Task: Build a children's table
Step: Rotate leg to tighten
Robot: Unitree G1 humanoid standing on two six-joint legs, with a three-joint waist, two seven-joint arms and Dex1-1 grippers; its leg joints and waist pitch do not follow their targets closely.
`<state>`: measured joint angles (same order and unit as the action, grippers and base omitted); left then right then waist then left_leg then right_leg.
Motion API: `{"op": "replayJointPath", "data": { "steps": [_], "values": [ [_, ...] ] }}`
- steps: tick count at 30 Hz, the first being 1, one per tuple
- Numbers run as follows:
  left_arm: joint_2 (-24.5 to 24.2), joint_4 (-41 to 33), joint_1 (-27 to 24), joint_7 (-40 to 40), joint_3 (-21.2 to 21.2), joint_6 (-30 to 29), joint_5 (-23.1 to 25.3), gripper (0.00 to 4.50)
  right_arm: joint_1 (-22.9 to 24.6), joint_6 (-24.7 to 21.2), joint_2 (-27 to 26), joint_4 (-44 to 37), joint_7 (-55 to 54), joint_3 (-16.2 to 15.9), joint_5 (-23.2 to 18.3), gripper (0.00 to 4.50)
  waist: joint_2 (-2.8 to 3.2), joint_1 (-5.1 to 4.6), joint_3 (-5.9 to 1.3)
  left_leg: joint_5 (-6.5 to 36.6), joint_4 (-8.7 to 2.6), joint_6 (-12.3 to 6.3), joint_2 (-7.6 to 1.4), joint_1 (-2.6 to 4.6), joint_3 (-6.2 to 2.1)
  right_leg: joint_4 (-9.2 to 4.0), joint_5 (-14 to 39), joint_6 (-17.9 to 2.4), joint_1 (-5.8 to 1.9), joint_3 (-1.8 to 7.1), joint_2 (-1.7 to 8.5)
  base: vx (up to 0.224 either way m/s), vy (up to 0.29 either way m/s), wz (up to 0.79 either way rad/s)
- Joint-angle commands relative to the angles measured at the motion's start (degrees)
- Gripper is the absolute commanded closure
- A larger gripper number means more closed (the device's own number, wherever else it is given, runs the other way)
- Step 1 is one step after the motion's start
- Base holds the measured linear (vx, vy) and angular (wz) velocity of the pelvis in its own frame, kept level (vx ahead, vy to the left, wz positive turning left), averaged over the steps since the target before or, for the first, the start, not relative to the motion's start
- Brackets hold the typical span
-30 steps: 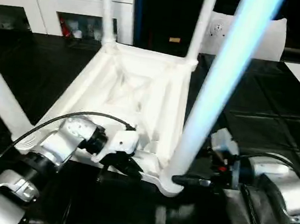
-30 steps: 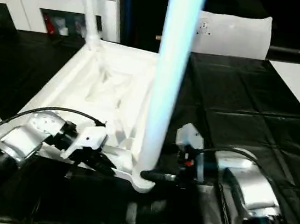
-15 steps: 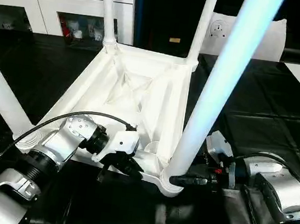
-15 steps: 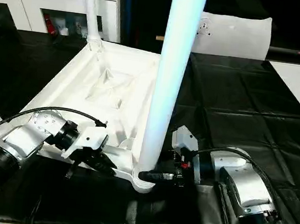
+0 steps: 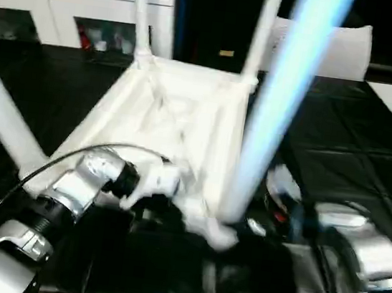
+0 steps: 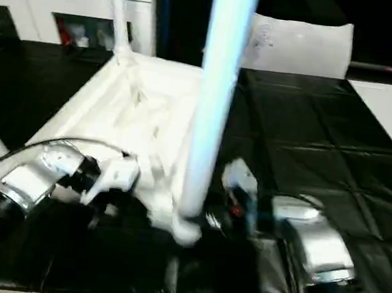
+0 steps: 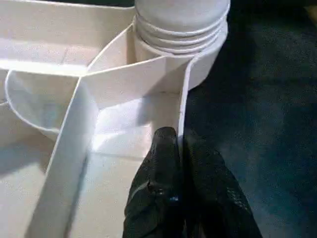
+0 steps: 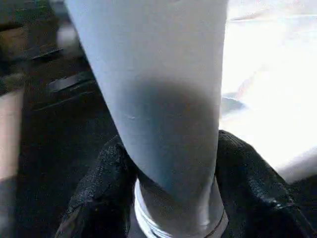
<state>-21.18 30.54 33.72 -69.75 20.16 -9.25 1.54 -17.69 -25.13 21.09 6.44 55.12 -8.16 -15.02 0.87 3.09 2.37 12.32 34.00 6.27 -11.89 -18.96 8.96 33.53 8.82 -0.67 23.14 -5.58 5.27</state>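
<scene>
Now the white plastic children's table lies upside down on the black-covered work surface, ribbed underside up, with four tapered round white legs standing in its corner sockets. The nearest leg rises from the socket at the front corner, close to the robot.

The right gripper has closed in over the last second: earlier its black fingers stood wider beside that leg, and in the right wrist view they now sit one on each side of the leg's base, pressed against it just above the threaded collar. That reads as a grip on the leg, though the head views are blurred with motion, so I cannot say how firm the hold is.

The left gripper has its two fingers pinched together on the thin outer wall of the tabletop, right beside the same corner socket, as it was a second ago.

The front corner of the table also seems to have shifted slightly towards the left arm, so the two arms are likely working the joint together.

With all four legs upright, my judgement is that the build is nearly done, and this step is seating or tightening the last leg while the top is steadied.
</scene>
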Motion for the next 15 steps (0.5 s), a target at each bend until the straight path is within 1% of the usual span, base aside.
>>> {"op": "replayJointPath", "data": {
  "steps": [1, 2, 3, 4, 5, 6, 7, 8, 9, 10, 11, 12, 13, 14, 15],
  "values": [
    [6.5, -1.0, 2.0, 8.3, -1.1, -3.9, -2.2, 4.5, -1.8, -2.8, -6.0, 0.5, -8.1, -1.9, 0.0, 2.5, -0.46, -0.74, -2.97, 11.7, -4.19, -0.49, -0.01, -1.09, 0.33, -5.32, 30.4, -4.8, -3.19, 1.62, 2.33, 0.0, 0.0, 0.0],
    [8.0, -0.5, 2.5, 11.2, -1.8, -5.1, -2.2, 4.5, -2.4, -3.7, -8.1, 1.0, -11.7, -1.3, 0.7, 2.51, -0.42, -1.0, -3.11, 11.8, -4.15, -0.42, 0.07, -1.13, 0.22, -5.3, 30.3, -4.5, -3.36, 1.51, 2.36, 0.0, 0.0, 0.0],
    [9.2, 0.0, 2.9, 13.9, -2.4, -6.0, -1.9, 4.5, -3.0, -4.2, -9.6, 1.6, -14.8, -1.1, 1.9, 2.51, -0.37, -1.75, -3.19, 11.7, -4.12, -0.82, 0.07, -1.3, 0.21, -5.34, 29.0, -4.7, -3.32, 1.61, 2.25, 0.0, 0.0, 0.0],
    [11.1, 0.5, 3.6, 18.1, -3.3, -7.3, -1.6, 4.5, -4.0, -5.0, -11.9, 2.5, -19.5, -0.8, 3.6, 2.52, -0.13, -2.14, -3.32, 11.6, -4.02, -1.21, 0.15, -1.18, 0.22, -5.37, 28.0, -5.3, -3.21, 1.57, 2.2, 0.0, 0.0, 0.0],
    [11.2, 0.6, 3.6, 18.3, -3.4, -7.3, -1.6, 4.5, -4.0, -5.0, -12.0, 2.6, -19.8, -0.8, 3.7, 2.52, -0.26, -2.46, -3.35, 11.5, -3.96, -1.41, 0.16, -1.19, 0.3, -5.38, 27.3, -5.6, -3.13, 1.63, 2.15, 0.0, 0.0, 0.0],
    [12.9, 0.8, 4.0, 21.6, -4.5, -8.5, -1.4, 4.5, -4.9, -6.0, -14.4, 3.5, -24.2, -0.1, 4.8, 2.52, -0.09, -2.7, -3.36, 11.3, -3.9, -1.99, 0.26, -1.2, 0.33, -5.42, 26.6, -6.0, -3.15, 1.65, 2.1, 0.0, 0.0, 0.0],
    [13.6, 0.8, 4.1, 22.9, -5.0, -9.0, -1.3, 4.5, -5.3, -6.5, -15.4, 4.0, -26.2, 0.4, 5.1, 2.52, -0.17, -2.94, -3.44, 10.5, -3.91, -2.25, 0.23, -1.43, 0.32, -5.18, 25.2, -6.6, -3.26, 1.72, 2.07, 0.0, 0.0, 0.0],
    [15.0, 0.6, 4.4, 25.5, -5.8, -10.1, -1.0, 4.5, -6.1, -7.6, -17.8, 4.8, -30.2, 1.3, 5.8, 2.52, -0.11, -2.91, -3.53, 10.0, -3.91, -2.26, 0.19, -1.31, 0.29, -5.1, 24.4, -6.9, -3.29, 1.73, 2.09, 0.0, 0.0, 0.0],
    [15.7, 0.4, 4.5, 26.7, -6.3, -10.8, -0.7, 4.5, -6.6, -8.3, -19.1, 5.2, -32.3, 1.8, 6.2, 2.52, -0.08, -3.22, -3.59, 9.2, -3.92, -2.33, 0.11, -1.29, 0.34, -4.88, 22.4, -7.7, -3.2, 1.91, 2.03, 0.0, 0.0, 0.0],
    [16.5, 0.1, 4.5, 27.8, -6.6, -11.4, -0.3, 4.5, -6.9, -8.2, -20.6, 5.3, -34.2, 2.2, 6.6, 2.52, -0.11, -3.27, -3.72, 8.1, -3.89, -2.6, 0.11, -1.44, 0.35, -4.61, 20.2, -8.4, -3.46, 1.97, 2.04, 0.0, 0.0, 0.0],
    [16.9, -0.3, 4.4, 28.2, -6.6, -12.0, -0.1, 4.5, -6.9, -7.8, -21.9, 5.0, -34.9, 2.3, 6.5, 2.52, 0.15, -3.18, -3.69, 7.7, -3.93, -2.7, 0.06, -1.39, 0.34, -4.56, 19.2, -8.8, -3.44, 2.0, 2.11, 0.0, 0.0, 0.0],
    [17.1, -0.8, 4.3, 28.4, -6.4, -12.2, 0.1, 4.5, -6.6, -7.1, -22.7, 4.4, -35.5, 2.1, 6.7, 1.97, 0.03, -3.19, -3.8, 6.8, -3.9, -3.1, -0.05, -1.4, 0.36, -4.28, 16.7, -9.6, -3.53, 2.12, 2.11, 0.0, 0.0, 0.0],
    [17.0, -1.1, 4.1, 28.3, -6.1, -12.2, 0.3, 4.5, -6.2, -6.3, -23.1, 3.8, -35.6, 1.8, 6.9, 1.97, 0.09, -3.11, -3.89, 5.8, -3.87, -3.57, -0.06, -1.39, 0.4, -3.96, 14.0, -10.5, -3.67, 2.2, 2.06, 0.0, 0.0, 0.0],
    [16.9, -1.4, 4.0, 28.5, -5.9, -12.3, 0.4, 4.5, -6.0, -5.8, -23.4, 3.4, -35.8, 1.6, 7.1, 1.84, 0.26, -3.06, -3.87, 5.5, -3.88, -3.82, -0.08, -1.33, 0.43, -3.9, 13.1, -10.9, -3.66, 2.23, 2.07, 0.0, 0.0, 0.0],
    [16.2, -1.7, 3.6, 28.4, -5.4, -12.1, 0.9, 4.5, -5.2, -4.9, -22.8, 2.5, -34.9, 1.1, 7.3, 1.81, 0.38, -3.08, -3.82, 5.6, -3.89, -4.12, -0.15, -1.33, 0.46, -3.85, 12.1, -11.4, -3.73, 2.28, 2.07, 0.0, 0.0, 0.0]
  ]
}}
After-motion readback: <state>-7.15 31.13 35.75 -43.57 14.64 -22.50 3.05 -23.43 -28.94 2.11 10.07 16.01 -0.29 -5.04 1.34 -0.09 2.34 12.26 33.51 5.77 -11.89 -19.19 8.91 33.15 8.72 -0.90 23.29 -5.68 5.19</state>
